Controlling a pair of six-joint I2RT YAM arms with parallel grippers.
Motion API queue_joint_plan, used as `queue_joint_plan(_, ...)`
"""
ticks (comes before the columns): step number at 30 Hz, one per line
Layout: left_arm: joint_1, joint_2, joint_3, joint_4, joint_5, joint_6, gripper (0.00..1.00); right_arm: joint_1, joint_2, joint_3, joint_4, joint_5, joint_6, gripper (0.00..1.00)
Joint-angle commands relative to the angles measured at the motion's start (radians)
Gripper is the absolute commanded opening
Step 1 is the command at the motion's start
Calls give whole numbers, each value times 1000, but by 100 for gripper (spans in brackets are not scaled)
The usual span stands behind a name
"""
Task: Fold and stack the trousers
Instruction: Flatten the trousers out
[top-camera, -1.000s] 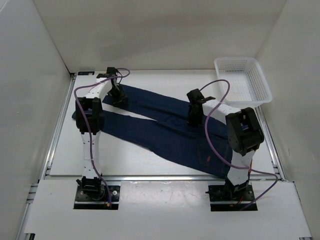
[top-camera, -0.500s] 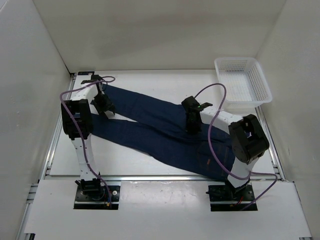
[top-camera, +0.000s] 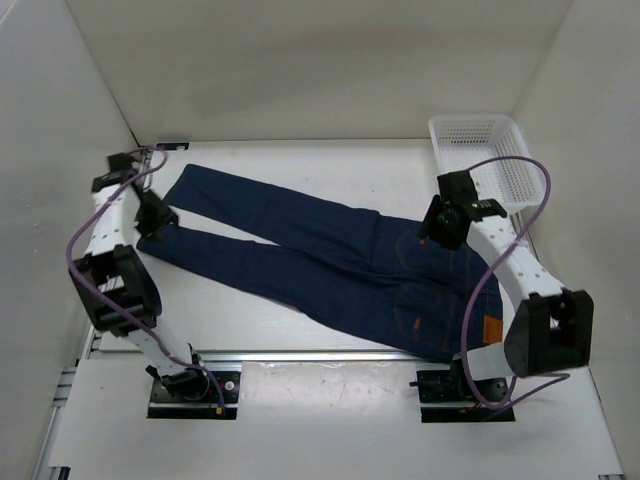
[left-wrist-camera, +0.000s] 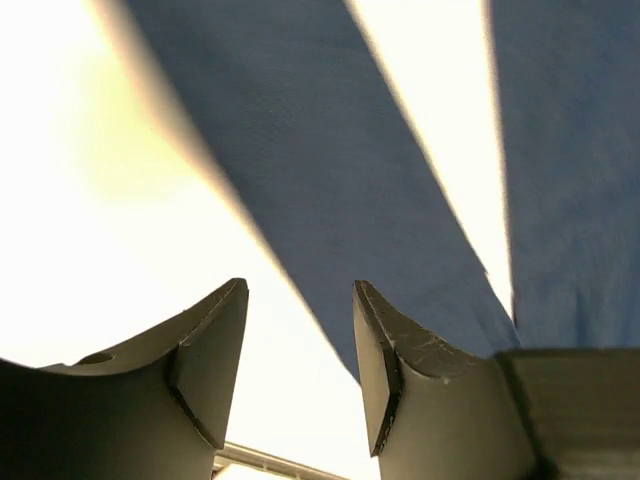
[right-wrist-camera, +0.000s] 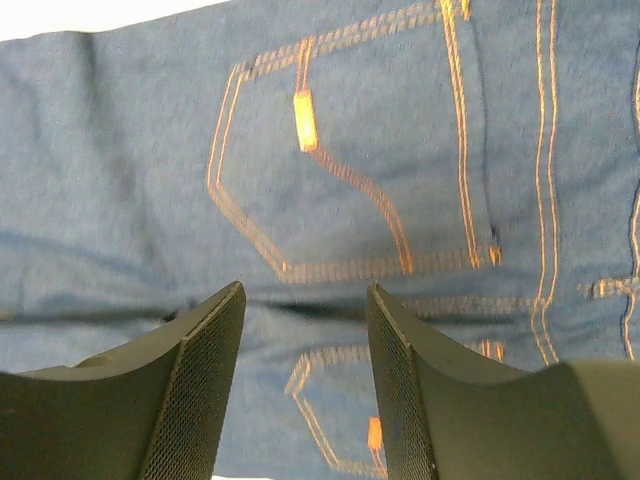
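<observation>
The dark navy trousers (top-camera: 330, 255) lie flat across the table, legs spread toward the far left and waistband at the near right. My left gripper (top-camera: 157, 218) is open and empty at the cuff ends. In the left wrist view its gripper (left-wrist-camera: 300, 370) is over white table beside a leg (left-wrist-camera: 330, 150). My right gripper (top-camera: 437, 228) is open and empty over the seat. In the right wrist view its gripper (right-wrist-camera: 305, 390) hovers above the back pockets with orange stitching (right-wrist-camera: 350, 150).
A white mesh basket (top-camera: 485, 160) stands at the far right corner, close behind the right arm. White walls enclose the table on the left, back and right. A metal rail (top-camera: 300, 355) runs along the near edge.
Both arms have swung outward: the left gripper from over the legs to the cuff ends, the right from mid-trousers to the seat. The trousers lie about where they did before.
</observation>
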Motion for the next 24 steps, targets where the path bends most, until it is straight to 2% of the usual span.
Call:
queue_joint_plan(1,135,-31,-103,15,-11,-38,57,3,-72,-53,-24,-84,-31,57)
queue_joint_plan(3,207,-15,-126,30,-11,-78,59,3,-112,-71,-24,-118,-31,57)
queue_joint_plan(6,246,47,-102,66,17,-78,60,12,-126,-84,-36,-158,-31,61)
queue_joint_plan(10,237,158,-19,81,74,-69,60,12,-151,-93,-47,-169,-50,65)
queue_joint_plan(15,188,270,75,81,64,-69,63,12,-149,-81,-79,-169,-60,65)
queue_joint_plan(18,188,308,84,57,14,-103,63,12,-131,-56,-88,-160,-60,65)
queue_joint_plan(19,188,308,74,57,-56,-135,63,12,-131,-30,-99,-160,-60,65)
queue_joint_plan(22,188,316,49,67,-141,-150,61,12,-131,-7,-99,-146,-60,65)
queue_joint_plan(24,188,363,49,67,-152,-150,56,12,-131,2,-108,-135,-60,65)
